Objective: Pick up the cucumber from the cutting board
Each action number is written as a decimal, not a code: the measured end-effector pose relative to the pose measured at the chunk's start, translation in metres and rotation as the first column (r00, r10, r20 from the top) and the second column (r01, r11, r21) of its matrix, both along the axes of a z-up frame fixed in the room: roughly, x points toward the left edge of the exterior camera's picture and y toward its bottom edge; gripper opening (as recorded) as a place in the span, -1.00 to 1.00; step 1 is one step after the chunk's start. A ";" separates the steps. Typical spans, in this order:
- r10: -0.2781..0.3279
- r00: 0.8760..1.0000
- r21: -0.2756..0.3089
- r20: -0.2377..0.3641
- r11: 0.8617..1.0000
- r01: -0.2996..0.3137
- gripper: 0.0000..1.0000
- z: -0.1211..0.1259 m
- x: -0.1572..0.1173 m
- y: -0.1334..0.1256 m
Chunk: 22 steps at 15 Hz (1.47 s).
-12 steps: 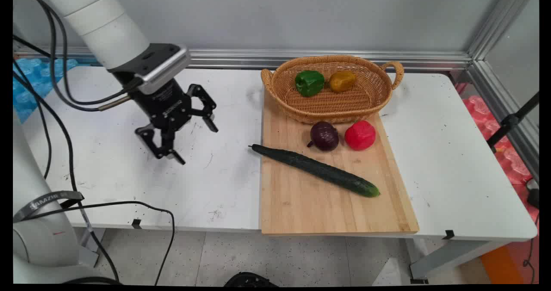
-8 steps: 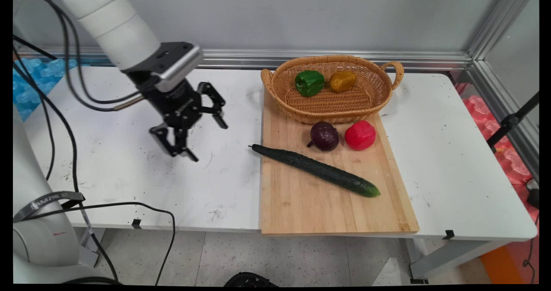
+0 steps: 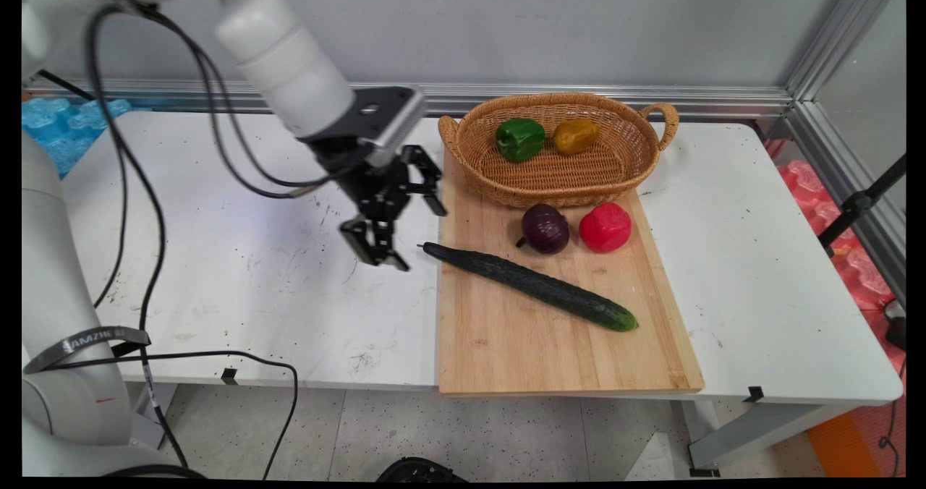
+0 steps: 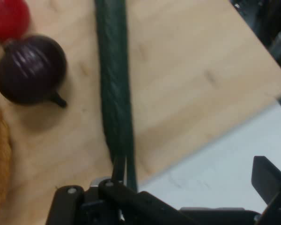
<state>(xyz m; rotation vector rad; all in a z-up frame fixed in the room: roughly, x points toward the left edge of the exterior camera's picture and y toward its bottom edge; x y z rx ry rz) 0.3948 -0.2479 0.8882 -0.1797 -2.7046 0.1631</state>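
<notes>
The gripper [image 3: 411,233] hangs with its jaws wide and empty over the white table [image 3: 217,279], just beside the stem end of the cucumber [image 3: 532,286], which lies slantwise on the wooden cutting board [image 3: 535,344] with that tip poking past the board's left edge. Nothing is grasped or lifted (the hand camera looks straight down the cucumber's length). A purple onion [image 3: 545,228] and a red pepper [image 3: 605,227] sit on the board just in front of the wicker basket [image 3: 629,163], which holds a green pepper [image 3: 520,139] and a yellow pepper [image 3: 576,136].
</notes>
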 end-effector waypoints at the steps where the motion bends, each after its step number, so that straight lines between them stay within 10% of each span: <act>1: 0.006 1.000 -0.003 -0.003 1.000 -0.006 1.00 -0.007 -0.010 -0.006; 22: 0.035 0.999 0.031 0.008 0.999 -0.035 1.00 -0.101 -0.151 -0.077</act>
